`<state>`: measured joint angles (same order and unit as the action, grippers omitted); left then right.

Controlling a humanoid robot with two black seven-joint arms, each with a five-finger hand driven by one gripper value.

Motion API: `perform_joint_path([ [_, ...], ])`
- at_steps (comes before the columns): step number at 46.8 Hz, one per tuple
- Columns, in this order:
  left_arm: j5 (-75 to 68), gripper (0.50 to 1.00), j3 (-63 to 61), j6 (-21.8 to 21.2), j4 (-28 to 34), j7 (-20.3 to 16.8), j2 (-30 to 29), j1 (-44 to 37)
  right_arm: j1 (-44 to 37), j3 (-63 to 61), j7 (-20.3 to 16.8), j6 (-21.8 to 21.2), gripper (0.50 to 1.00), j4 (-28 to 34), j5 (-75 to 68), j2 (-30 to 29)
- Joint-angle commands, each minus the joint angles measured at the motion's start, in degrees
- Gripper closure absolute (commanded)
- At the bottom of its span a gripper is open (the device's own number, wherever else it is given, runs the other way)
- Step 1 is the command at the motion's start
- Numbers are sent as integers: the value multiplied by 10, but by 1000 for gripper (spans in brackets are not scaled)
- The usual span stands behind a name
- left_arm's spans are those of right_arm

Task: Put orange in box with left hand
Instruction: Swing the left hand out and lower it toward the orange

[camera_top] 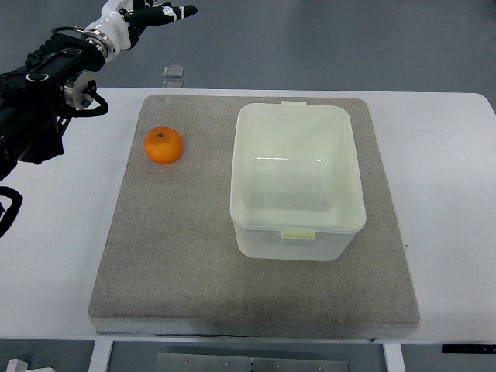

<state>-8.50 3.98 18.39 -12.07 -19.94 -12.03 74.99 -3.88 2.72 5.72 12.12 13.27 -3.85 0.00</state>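
Orange (163,145) sitting on the grey mat (178,256), left of the empty white box (298,225), clear of its wall. I'm holding my left hand (151,15) raised beyond the table's far edge, fingers extended, gripping nothing. Orange lying nearer me and slightly left of my fingertips. Right hand showing nowhere; the left is doing this.

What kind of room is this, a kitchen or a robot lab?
Probably a robot lab or test room, not a kitchen. A plain white table holds a grey mat with only an orange and an empty plastic box, and the left robot hand hangs over a bare grey floor.
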Motion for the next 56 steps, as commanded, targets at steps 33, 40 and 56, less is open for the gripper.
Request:
perform_joint_path([
  [33, -561, 512, -86, 129, -171, -112, -150, 75, 0, 0, 0, 0, 556, 0, 1, 0],
  [40, -685, 512, -93, 128, -250, -151, -190, 111, 0, 0, 0, 0, 556, 0, 0, 0],
  [56, -889, 512, -93, 80, -372, -151, -252, 93, 0, 0, 0, 0, 556, 0, 0, 0],
])
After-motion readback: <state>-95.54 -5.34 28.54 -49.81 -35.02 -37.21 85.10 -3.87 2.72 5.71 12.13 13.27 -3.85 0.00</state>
